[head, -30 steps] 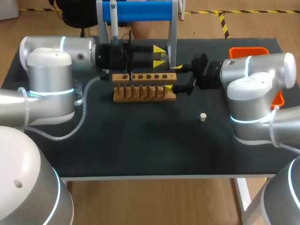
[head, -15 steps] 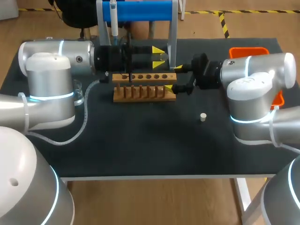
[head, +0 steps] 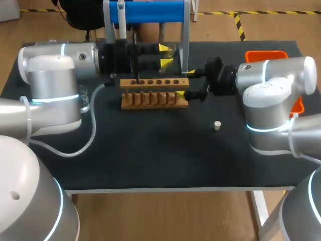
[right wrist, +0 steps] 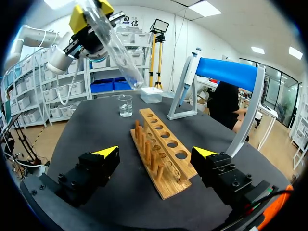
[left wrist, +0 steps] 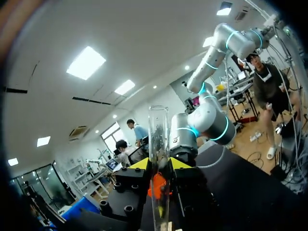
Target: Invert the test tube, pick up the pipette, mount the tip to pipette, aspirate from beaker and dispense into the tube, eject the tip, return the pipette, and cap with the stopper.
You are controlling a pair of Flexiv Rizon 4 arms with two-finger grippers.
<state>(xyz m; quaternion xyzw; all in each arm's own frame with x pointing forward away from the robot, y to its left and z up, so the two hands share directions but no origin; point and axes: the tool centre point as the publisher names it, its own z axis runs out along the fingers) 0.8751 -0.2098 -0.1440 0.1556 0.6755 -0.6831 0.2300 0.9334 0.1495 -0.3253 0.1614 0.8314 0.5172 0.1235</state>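
Test tube (head: 173, 52) slanted in the air just behind the wooden rack (head: 153, 99), pinched from both sides by the left claw (head: 164, 55). Right claw (head: 185, 83) at the rack's right end, spread wide, empty. Stopper (head: 217, 125) on the table (head: 150, 160), right-front of the rack. Pipette (head: 122, 20) hangs behind the rack; beaker (right wrist: 125, 105) sits beyond its left end.
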